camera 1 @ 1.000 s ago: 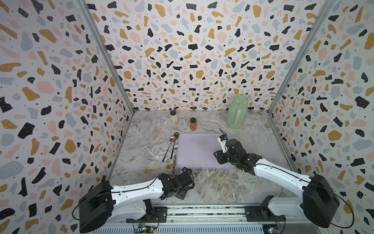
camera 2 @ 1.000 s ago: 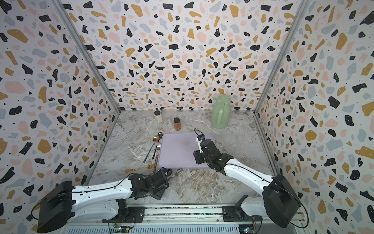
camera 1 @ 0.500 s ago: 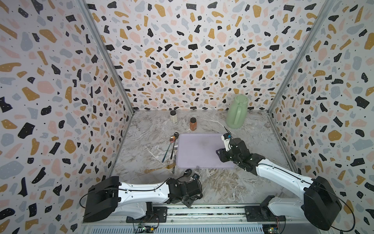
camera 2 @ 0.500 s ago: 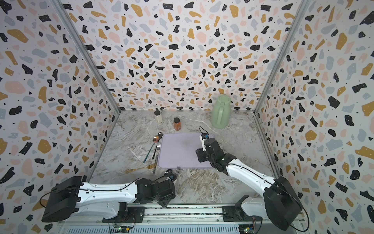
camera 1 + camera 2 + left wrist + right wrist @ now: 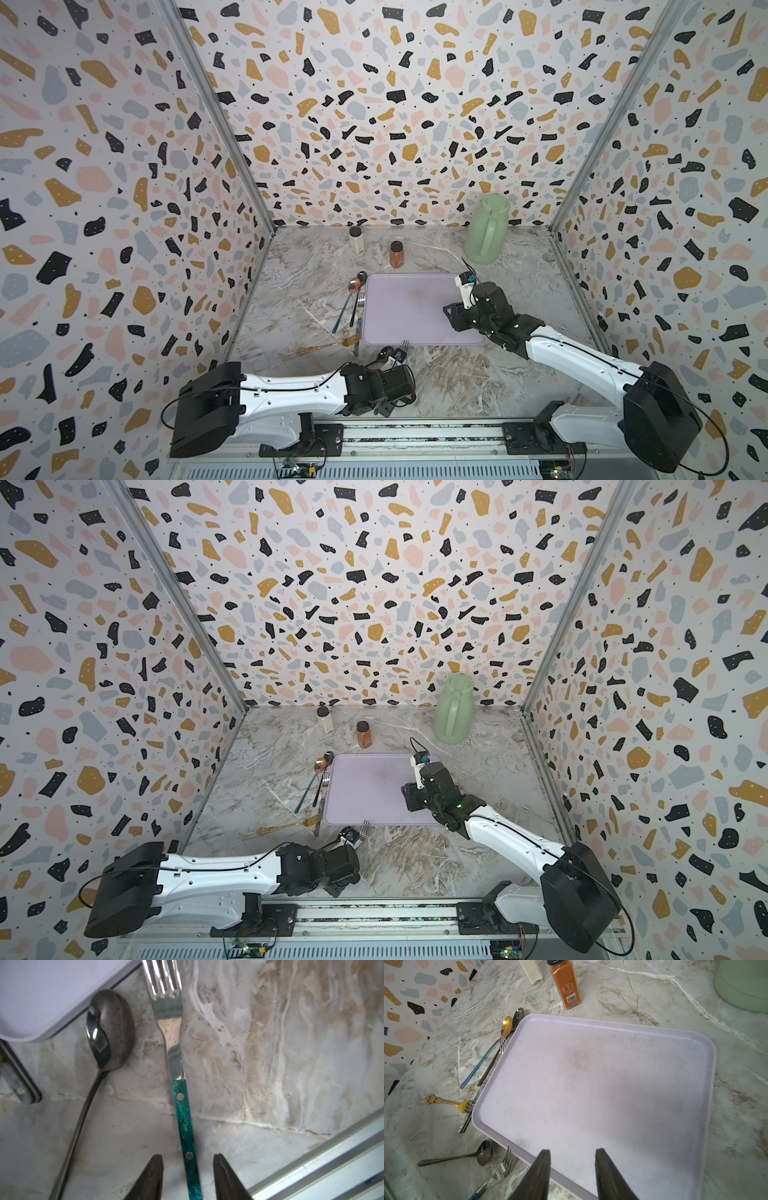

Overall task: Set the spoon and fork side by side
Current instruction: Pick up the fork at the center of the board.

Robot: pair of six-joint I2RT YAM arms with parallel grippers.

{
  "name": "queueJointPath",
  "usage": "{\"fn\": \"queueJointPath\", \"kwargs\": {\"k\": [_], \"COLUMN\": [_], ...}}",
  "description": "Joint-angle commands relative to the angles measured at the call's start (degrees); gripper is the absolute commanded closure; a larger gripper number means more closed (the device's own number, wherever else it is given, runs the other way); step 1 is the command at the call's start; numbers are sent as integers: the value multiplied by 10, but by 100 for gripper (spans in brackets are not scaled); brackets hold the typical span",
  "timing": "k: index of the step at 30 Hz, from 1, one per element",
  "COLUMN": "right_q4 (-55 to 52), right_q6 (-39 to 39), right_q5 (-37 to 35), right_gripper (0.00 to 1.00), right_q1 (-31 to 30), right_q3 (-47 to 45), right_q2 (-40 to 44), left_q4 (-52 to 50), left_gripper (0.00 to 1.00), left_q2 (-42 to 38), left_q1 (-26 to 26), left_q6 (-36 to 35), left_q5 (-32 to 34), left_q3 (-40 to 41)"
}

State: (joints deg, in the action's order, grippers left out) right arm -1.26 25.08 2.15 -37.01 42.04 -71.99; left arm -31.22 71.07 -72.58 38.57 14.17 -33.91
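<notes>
Off the lavender tray's point(image 5: 591, 1084) seven o'clock corner, the teal-handled fork point(image 5: 182, 1115) lay with the dark spoon point(image 5: 110, 1028) at its nine o'clock. The left gripper point(image 5: 187, 1156) straddled the fork's handle, jaws narrowly apart, seemingly to align it; the right gripper point(image 5: 573, 1150) hung empty, half-open, above the tray.
</notes>
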Motion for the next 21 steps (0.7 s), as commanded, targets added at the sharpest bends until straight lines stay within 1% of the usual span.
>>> {"fn": "queueJointPath", "kwargs": {"k": [1, 7, 13, 17, 19, 21], "right_q4": [7, 15, 19, 28, 36, 42], "right_q6": [7, 9, 12, 10, 11, 13], "right_q5": [2, 10, 13, 32, 39, 38], "right_gripper": [60, 60, 61, 61, 60, 60], "right_q1": [4, 5, 6, 7, 8, 8], "right_q3": [-7, -11, -10, -12, -17, -22], "right_q2": [5, 4, -3, -3, 3, 9], "left_q4": [9, 39, 58, 83, 87, 82], "left_gripper": [65, 75, 77, 80, 78, 69], "left_q2": [24, 45, 54, 60, 66, 75], "left_q1": [9, 12, 12, 12, 12, 12], "left_q6": [-14, -15, -19, -15, -9, 1], "left_q5": [7, -10, -23, -53, -58, -42], "left_q3": [-16, -7, -1, 3, 5, 7]}}
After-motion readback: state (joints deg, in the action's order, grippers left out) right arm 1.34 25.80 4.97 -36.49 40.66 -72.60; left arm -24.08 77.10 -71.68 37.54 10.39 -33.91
